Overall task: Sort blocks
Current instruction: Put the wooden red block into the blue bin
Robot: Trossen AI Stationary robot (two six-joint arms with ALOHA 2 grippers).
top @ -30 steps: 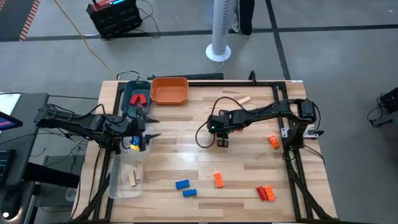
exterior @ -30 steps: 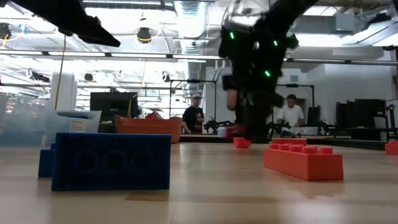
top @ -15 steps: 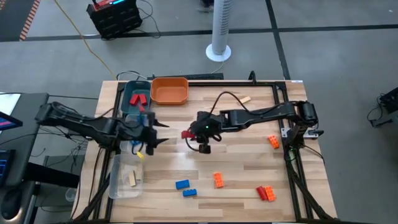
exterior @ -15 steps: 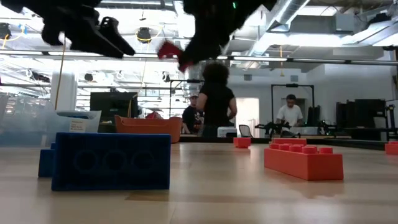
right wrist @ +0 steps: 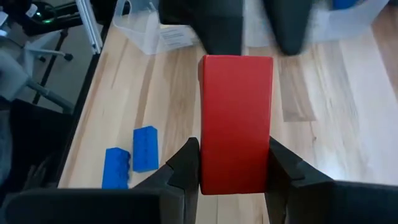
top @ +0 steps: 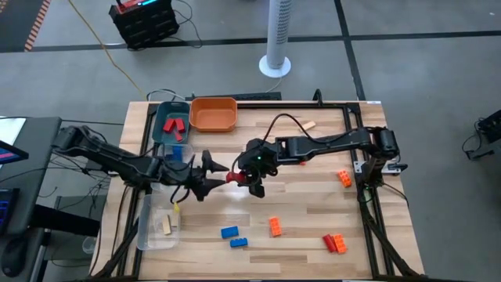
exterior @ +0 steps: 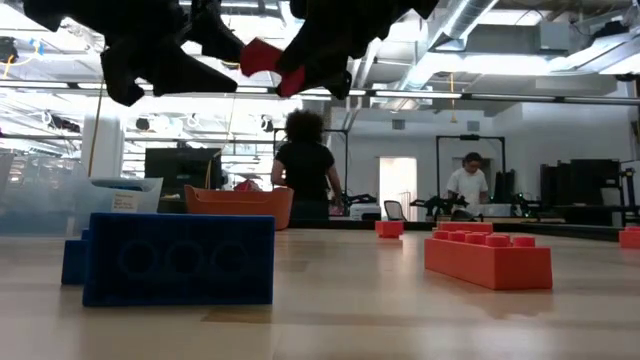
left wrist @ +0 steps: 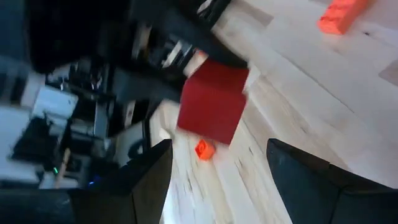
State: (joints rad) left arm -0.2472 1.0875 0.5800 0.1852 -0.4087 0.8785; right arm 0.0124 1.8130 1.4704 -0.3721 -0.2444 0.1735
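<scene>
Moved leftward toward frame centre in the high view over the last second: right gripper [top: 241, 176], clamped on a red block [top: 232, 176] and carrying it clear of the surface [top: 313, 196]; swung in from the frame's left edge to meet it: left gripper [top: 213, 171], fingers spread apart, just beside the block but not yet touching as far as can be told; seen in the right wrist view as the block [right wrist: 236, 124] pinched between both fingers, with the other arm's dark fingers just beyond it. Judged a mid-air handover under way, so the red block likely bound for the left-hand trays.

Upper left of the high view: teal tray [top: 163, 117] holding red blocks [top: 174, 125]; beside it an orange tray [top: 213, 116], contents not visible; lower left a clear tray [top: 149, 227] with a tan wooden block [top: 166, 226]. Loose toward the bottom of the frame: blue blocks [top: 233, 236], orange blocks [top: 275, 226], more at lower right.
</scene>
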